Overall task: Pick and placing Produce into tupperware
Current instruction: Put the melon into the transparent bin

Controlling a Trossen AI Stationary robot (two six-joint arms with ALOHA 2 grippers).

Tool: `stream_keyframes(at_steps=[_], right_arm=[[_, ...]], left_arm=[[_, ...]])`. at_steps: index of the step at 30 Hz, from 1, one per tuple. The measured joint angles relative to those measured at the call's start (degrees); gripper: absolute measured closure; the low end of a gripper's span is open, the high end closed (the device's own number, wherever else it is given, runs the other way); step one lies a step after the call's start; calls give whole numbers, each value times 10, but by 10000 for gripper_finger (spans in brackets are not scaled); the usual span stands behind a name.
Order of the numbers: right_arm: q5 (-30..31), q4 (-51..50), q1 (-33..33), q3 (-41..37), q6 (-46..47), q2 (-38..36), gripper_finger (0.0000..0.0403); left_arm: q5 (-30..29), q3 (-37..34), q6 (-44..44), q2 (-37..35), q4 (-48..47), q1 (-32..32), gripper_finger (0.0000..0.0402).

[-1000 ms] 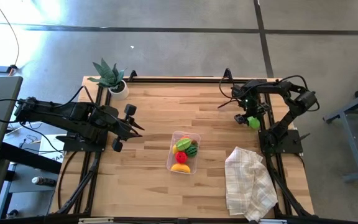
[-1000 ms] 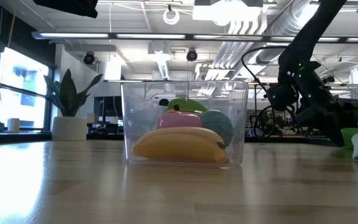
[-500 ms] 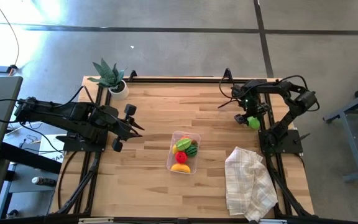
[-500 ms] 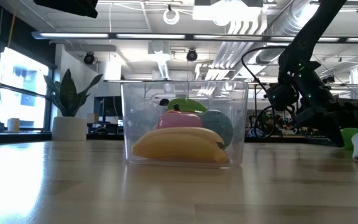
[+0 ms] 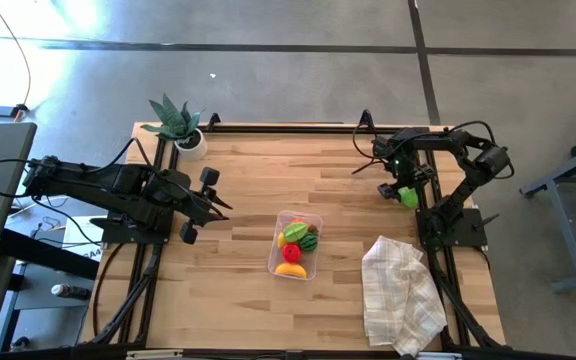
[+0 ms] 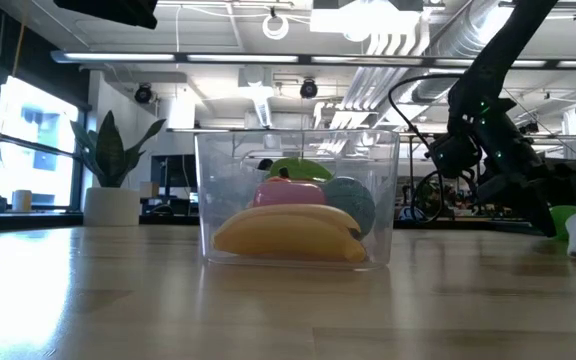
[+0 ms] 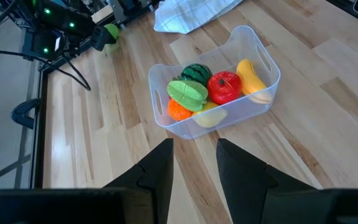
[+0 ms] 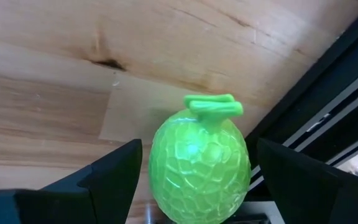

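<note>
Scanning from the left side of the table: a potted plant (image 5: 176, 122) is noted at the far left corner. The left gripper (image 5: 211, 205) is parked over the left part of the table, fingers (image 7: 157, 171) held a small way apart with nothing between them; it points toward the tupperware (image 5: 297, 244), which is seen ahead of it in the left wrist view.

The tupperware sits near the table's middle. A banana (image 7: 252, 77), a red piece (image 7: 223, 86), a striped watermelon (image 7: 196, 73), a green piece (image 7: 188, 94) and an orange (image 7: 178, 110) are already held inside it. Its long axis is judged to run roughly from the far edge to the near edge of the table, slightly slanted.

Further right, a white checked cloth (image 5: 402, 293) lies near the front right corner.

At the far right, the right gripper (image 5: 400, 189) is lowered over a green melon (image 8: 200, 165), which rests on the wood just beside the black frame rail (image 8: 328, 112). The jaws are spread wide, one on each side of the fruit, apparently not touching it. The melon lies directly ahead between them; its stem (image 8: 214, 106) points away from the wrist camera, so its long axis is judged to run along the gripper's reach. The right arm is clearly the nearer one. A closing of the jaws is judged to be the next step; the rail close by could hamper one finger.
</note>
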Motion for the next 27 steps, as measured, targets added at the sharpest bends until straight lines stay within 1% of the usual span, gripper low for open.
stream_keyframes(at_steps=[4, 12, 27], right_arm=[[4, 0, 0, 0, 0, 0, 101], [4, 3, 0, 0, 2, 0, 138], [4, 5, 0, 0, 18, 0, 169]], left_arm=[[0, 0, 0, 0, 0, 0, 291], [0, 0, 0, 0, 0, 0, 291], [0, 0, 0, 0, 0, 0, 291]])
